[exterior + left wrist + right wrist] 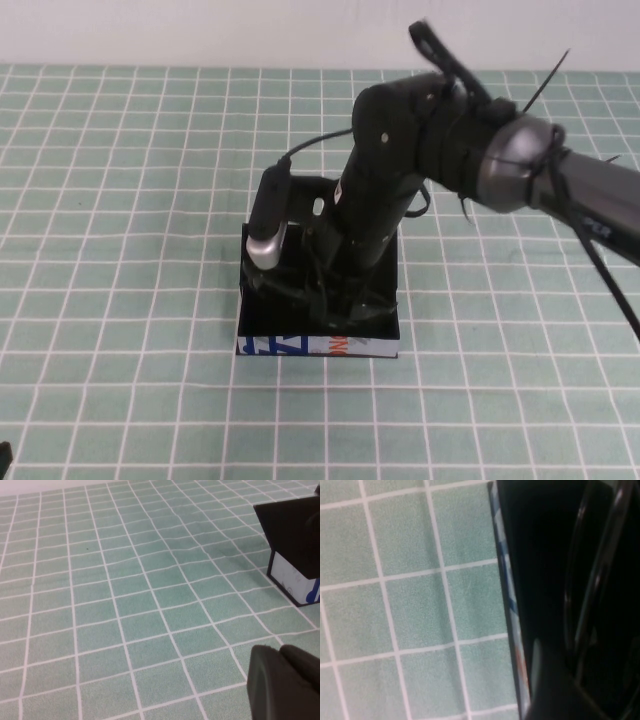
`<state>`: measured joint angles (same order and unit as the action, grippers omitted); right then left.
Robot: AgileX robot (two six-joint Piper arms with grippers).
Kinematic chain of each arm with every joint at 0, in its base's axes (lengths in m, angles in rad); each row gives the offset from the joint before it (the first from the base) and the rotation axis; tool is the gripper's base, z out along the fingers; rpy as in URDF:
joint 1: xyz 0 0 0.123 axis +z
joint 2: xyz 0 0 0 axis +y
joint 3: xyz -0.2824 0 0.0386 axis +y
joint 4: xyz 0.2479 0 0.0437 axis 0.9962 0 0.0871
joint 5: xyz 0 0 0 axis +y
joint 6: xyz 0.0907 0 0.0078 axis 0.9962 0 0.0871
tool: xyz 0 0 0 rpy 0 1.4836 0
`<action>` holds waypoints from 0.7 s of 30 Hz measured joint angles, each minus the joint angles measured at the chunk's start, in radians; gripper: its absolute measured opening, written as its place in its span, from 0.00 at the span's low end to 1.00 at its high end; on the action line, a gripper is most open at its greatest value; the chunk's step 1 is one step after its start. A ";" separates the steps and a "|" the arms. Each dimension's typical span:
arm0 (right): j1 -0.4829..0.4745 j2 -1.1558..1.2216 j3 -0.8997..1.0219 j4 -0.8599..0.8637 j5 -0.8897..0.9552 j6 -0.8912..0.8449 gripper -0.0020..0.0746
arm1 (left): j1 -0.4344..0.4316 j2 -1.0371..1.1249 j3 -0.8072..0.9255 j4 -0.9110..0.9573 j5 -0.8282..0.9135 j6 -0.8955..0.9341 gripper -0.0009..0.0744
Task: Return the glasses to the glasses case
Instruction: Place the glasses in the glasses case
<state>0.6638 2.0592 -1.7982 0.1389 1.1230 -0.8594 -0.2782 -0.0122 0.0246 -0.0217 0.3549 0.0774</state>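
Blue and orange marks printed on the white front edge of the glasses case [318, 346], low centre of the high view; too small to read as words. Same white face with a blue mark seen at the right edge of the left wrist view, under a flat black lid, on the glasses case [295, 582]; again nothing legible.

Case open, black inside, sitting on the green checked tablecloth [120, 200] in the middle of the high view. Inside it, dark thin frame parts of the glasses [345, 305] visible toward the lower right of the interior, mostly covered by the arm. In the right wrist view, curved dark rims of the glasses [592, 580] lying within the black interior of the case [540, 555], with the printed edge running down the centre of that frame.

Right gripper [335, 300] reaching down from the upper right into the case, right at the glasses; black on black, so cannot tell how its jaws stand or whether anything is held.

Left gripper [285, 685] only a dark blurred shape in the lower right corner of the left wrist view, above bare tablecloth, well apart from the case; jaw state cannot be told.
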 joint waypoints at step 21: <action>0.002 0.029 -0.002 0.012 -0.004 -0.105 0.39 | 0.000 0.000 0.000 0.000 0.000 0.000 0.01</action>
<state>0.6654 2.0886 -1.8006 0.1513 1.1191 -0.9645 -0.2782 -0.0122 0.0246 -0.0217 0.3549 0.0774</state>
